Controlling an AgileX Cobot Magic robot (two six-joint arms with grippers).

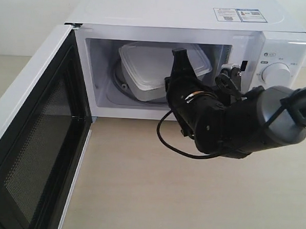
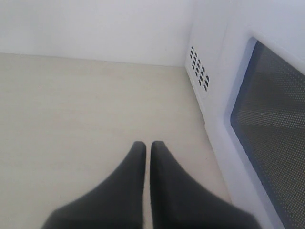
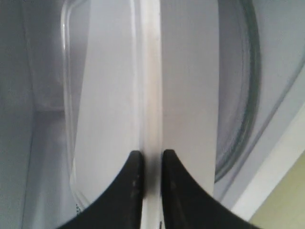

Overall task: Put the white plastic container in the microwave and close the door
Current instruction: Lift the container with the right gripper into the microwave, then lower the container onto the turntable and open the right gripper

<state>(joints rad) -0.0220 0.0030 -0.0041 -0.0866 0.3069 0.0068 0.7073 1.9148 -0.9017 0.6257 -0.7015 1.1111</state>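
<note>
Already inside the microwave [image 1: 189, 16], behind the wide-open door [image 1: 33, 139], the white plastic container [image 1: 145, 68] lies long axis crosswise. The right gripper [image 3: 150, 162] clamps its near rim (jaws almost together); the left gripper [image 2: 147, 150], jaws together, sits just outside the door.

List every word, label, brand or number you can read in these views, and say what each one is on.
No text is legible in any view.
Sticker on top of the microwave: printed lines and coloured blocks, too small to read.
Small markings above the dial on the control panel: too small and blurred to read.
No brand name can be made out.
Left and right wrist views: no readable text.
</note>
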